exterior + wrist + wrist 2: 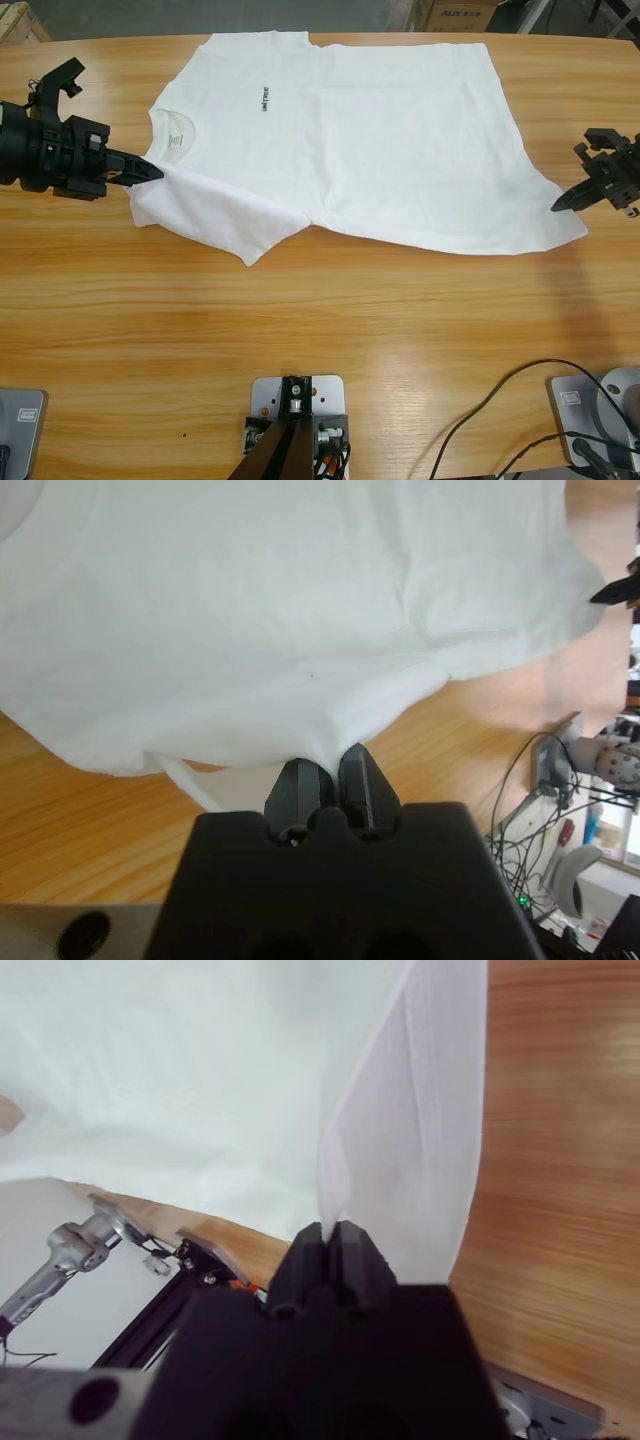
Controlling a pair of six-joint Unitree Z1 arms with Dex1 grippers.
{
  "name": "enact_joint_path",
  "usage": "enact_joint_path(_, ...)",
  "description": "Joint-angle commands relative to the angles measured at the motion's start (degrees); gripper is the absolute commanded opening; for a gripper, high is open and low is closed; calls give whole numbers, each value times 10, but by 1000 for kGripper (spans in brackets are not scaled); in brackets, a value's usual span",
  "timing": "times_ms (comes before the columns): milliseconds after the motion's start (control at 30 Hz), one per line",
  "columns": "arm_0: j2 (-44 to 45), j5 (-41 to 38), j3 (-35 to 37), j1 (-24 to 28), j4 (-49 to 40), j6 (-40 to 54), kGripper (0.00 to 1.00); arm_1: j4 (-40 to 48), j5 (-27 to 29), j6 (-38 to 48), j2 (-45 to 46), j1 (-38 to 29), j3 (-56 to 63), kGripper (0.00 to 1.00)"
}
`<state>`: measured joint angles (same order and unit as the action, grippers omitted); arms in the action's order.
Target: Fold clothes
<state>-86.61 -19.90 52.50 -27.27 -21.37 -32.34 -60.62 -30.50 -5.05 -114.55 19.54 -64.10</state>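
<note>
Grippers (155,172) (557,207) both clamped on T-shirt (380,140) edges, opposite ends.

A long wooden table (300,330) with a warm orange grain fills most of the high view. Black cables (500,410) loop across its near right corner. Beyond the far edge lies grey floor, with a cardboard box (455,14) bearing blue lettering at the top right and part of another box (15,22) at the top left. In the left wrist view, more tangled cables (520,810) hang past the table's edge on the right.
</note>
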Motion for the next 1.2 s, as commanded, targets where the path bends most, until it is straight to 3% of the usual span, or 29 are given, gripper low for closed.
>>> enact_joint_path(33,7,-3,1,5,-9,9,0,-17,17,-24,45,8,-25,1000)
enact_joint_path(167,5,-3,1,5,-9,11,0,-18,-50,-15,64,8,-35,987)
enact_joint_path(267,2,-3,1,5,-8,13,0,10,-152,-9,69,-1,-42,1000)
enact_joint_path(367,0,-4,2,5,-8,17,0,37,-185,17,115,-45,-40,1000)
enact_joint_path(433,-1,-4,3,5,-8,20,0,101,-207,46,162,-39,5,1000)
enact_joint_path(500,-1,-4,3,5,-9,21,0,180,-173,119,214,-31,60,981)
enact_joint_path(567,0,-4,3,5,-9,22,0,198,-130,175,224,-34,80,896)
enact_joint_path(633,0,-5,5,5,-11,24,0,229,-91,219,254,-39,113,899)
enact_joint_path(733,-2,-5,9,5,-15,27,0,276,9,354,327,-39,184,908)
enact_joint_path(833,-4,-6,16,5,-19,29,0,295,75,440,345,-79,231,912)
enact_joint_path(933,-5,-7,25,5,-28,31,0,316,103,490,366,-118,278,935)
enact_joint_path(1033,-6,-7,26,5,-32,34,0,349,95,518,420,-125,331,945)
enact_joint_path(1200,-10,-7,28,4,-32,34,0,346,102,522,444,-130,368,936)
